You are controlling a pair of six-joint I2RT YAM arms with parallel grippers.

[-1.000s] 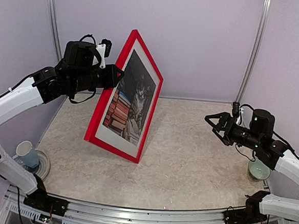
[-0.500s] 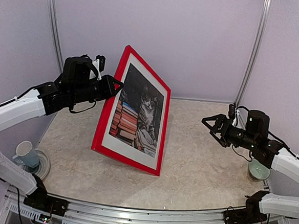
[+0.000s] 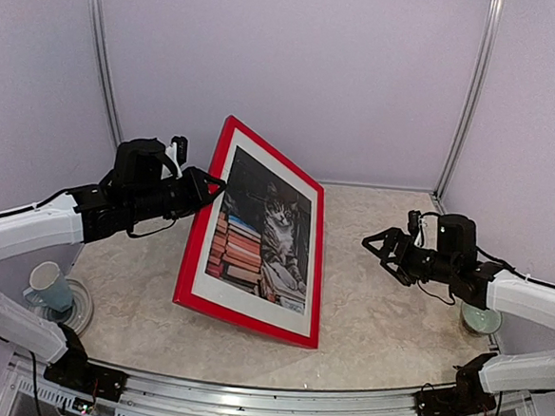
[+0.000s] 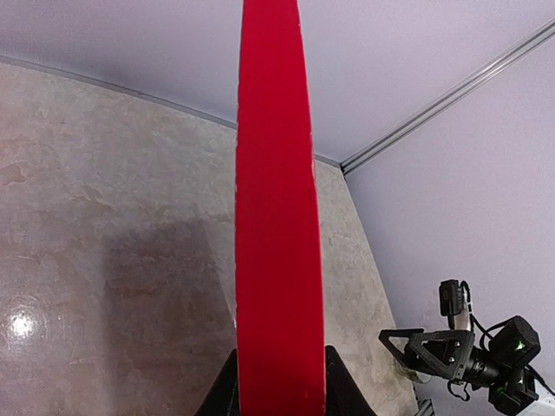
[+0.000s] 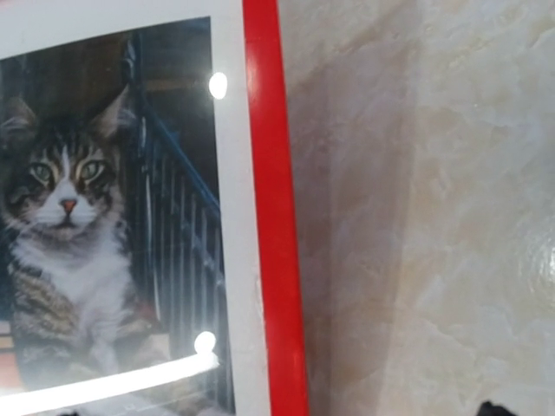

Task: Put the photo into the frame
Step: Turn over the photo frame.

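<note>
- We work over the table (image 3: 373,338), a pale marbled top. It lies below both sets of fingers.
- The frame (image 3: 246,322) stands in portrait. Its long axis runs up from the table and leans away from the right fingers, so the red front faces up and toward them. Its lower bar is still held above the table, on its way down.
- The photo (image 3: 256,235), a tabby cat among stacked books, already shows through the front of the frame. It is bordered on all sides by the white mat border (image 3: 243,299). We judge insertion done and only the handling of the loaded frame left.
- The left gripper (image 3: 213,180) is clamped on the frame's left bar near its upper end. In the left wrist view the red edge rises straight out from between the fingers, along their line.
- The right gripper (image 3: 375,248) has its jaws spread wide and holds nothing. The frame's right bar lies straight ahead of its fingertips, across a clear gap. The right wrist view looks squarely onto that bar and the cat's face.
- Governing relation: the left arm is the nearer one, already in contact. The free long bar faces the right fingers, and we judge that any support from the right must close that gap along the pointing direction.
</note>
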